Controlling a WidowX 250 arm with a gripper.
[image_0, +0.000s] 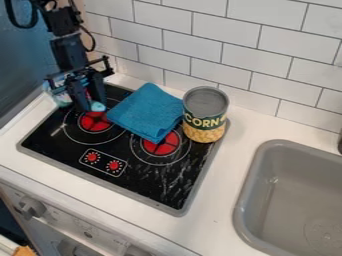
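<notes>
The black gripper (92, 104) hangs down at the left over the stove's back left burner. At its lower end is a small light blue thing (98, 107); I cannot tell whether it is held or only touched. A pale bluish, partly hidden item (61, 98) stands behind the gripper's left side. Just right of the gripper, a folded blue cloth (147, 111) lies across the stove top between the two red burners. A corn can (205, 114) stands upright against the cloth's right side, at the stove's right edge.
The black stove top (157, 186) has a raised grey rim and two red printed knobs near its front. A grey sink (257, 187) is set into the white counter at the right. White wall tiles (220, 48) rise close behind the stove. A dark panel borders the left.
</notes>
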